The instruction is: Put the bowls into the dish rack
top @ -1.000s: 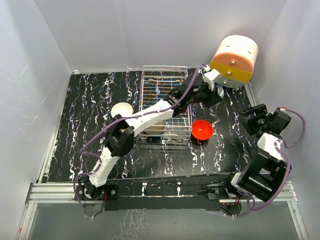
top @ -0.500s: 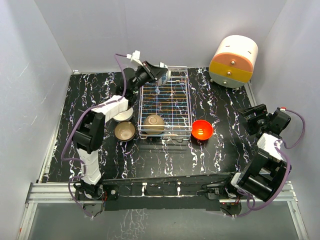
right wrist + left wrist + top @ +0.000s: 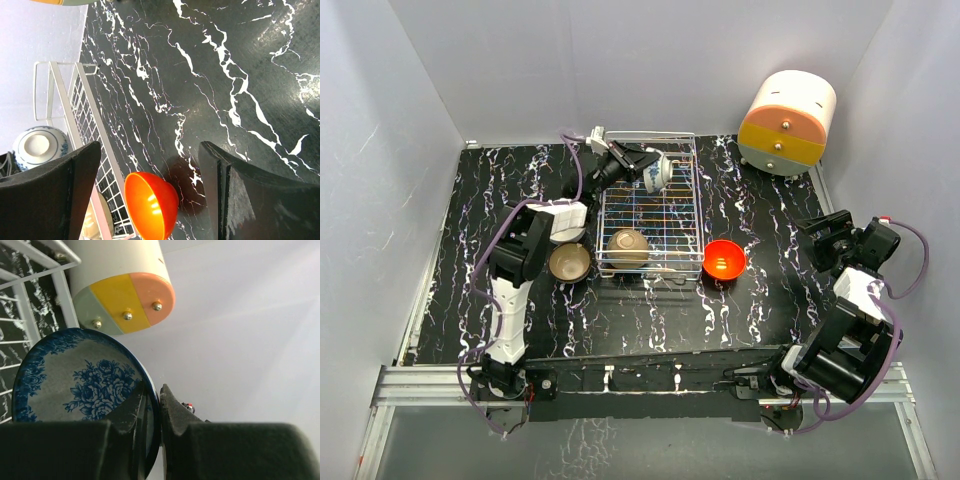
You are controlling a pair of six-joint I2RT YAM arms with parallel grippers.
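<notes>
Left wrist view shows our left fingers (image 3: 176, 412) pinching the white bowl (image 3: 75, 375) by its rim, tilted over the far end of the dish rack (image 3: 670, 205), likely to stand it on edge inside; right of that dish rack, our right fingers (image 3: 50, 200) hang wide apart

top: overhead, far | left wrist: close | right wrist: oblique | shared: dish rack (image 3: 665, 200)
</notes>
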